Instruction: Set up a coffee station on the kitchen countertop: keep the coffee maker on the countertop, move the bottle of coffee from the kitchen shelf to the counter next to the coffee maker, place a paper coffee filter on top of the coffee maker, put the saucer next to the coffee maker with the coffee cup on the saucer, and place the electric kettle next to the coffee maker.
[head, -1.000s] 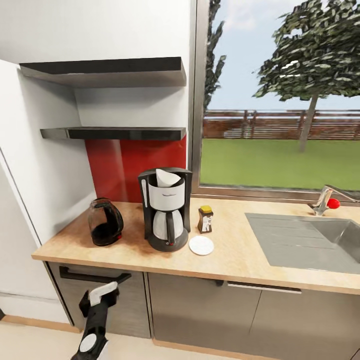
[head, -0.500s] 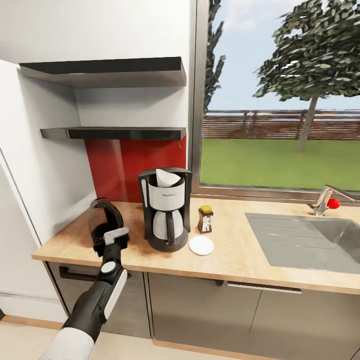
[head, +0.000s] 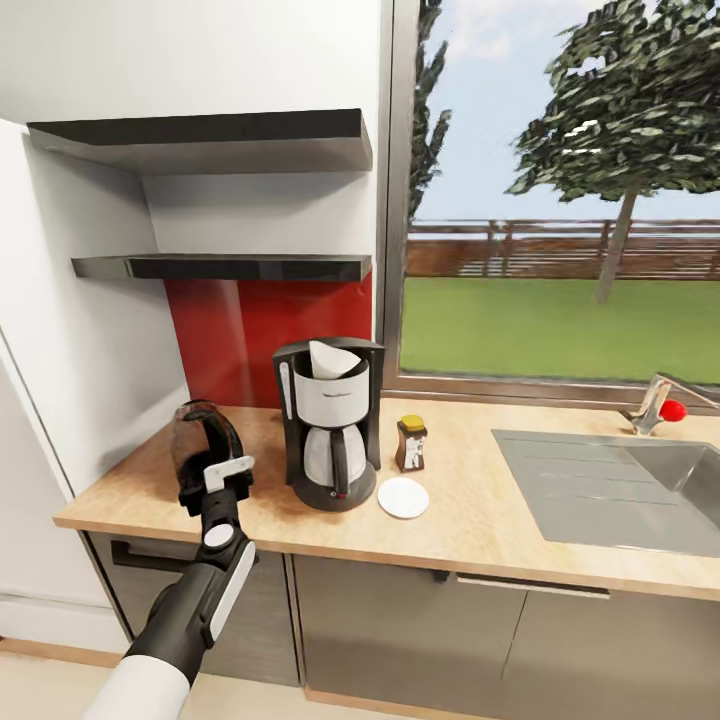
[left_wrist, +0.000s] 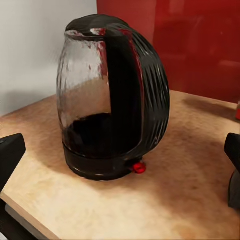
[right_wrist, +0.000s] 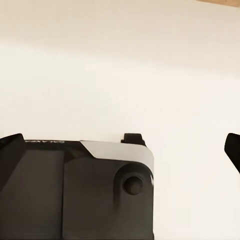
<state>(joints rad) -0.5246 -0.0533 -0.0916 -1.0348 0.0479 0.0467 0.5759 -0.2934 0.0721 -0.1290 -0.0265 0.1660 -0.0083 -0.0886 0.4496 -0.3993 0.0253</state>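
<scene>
Left claw (head: 228, 470): raised in front of the kettle (head: 203, 456) at the worktop's front edge, near its left end; fingers spread wide, one at each side of the left wrist view with the kettle between them and apart from both.
Left arm: comes up from below the worktop edge, forearm sloping up and forward, wrist pointing the claw at the kettle's front.
Right claw (right_wrist: 125, 145): two dark fingertips at the sides of the right wrist view, wide apart, holding nothing; a pale floor and a dark part of the robot lie beyond.
Kettle: upright on the worktop (head: 470, 510) near its left end, handle and red light turned toward the claw; dark liquid low inside the glass in the left wrist view (left_wrist: 112, 100).
Coffee maker (head: 328, 424): upright just right of the kettle, near the back wall, carafe in place.
Filter (head: 333, 358): white cone sitting in the coffee maker's top.
Jar (head: 411, 443): upright just right of the coffee maker, yellow lid on.
Saucer (head: 403, 497): flat on the worktop in front of the jar, beside the coffee maker's base, bare.
Shelf (head: 225, 266): thin dark slab on the wall above the coffee maker.
Sink (head: 610, 490): set in the worktop's right part.
</scene>
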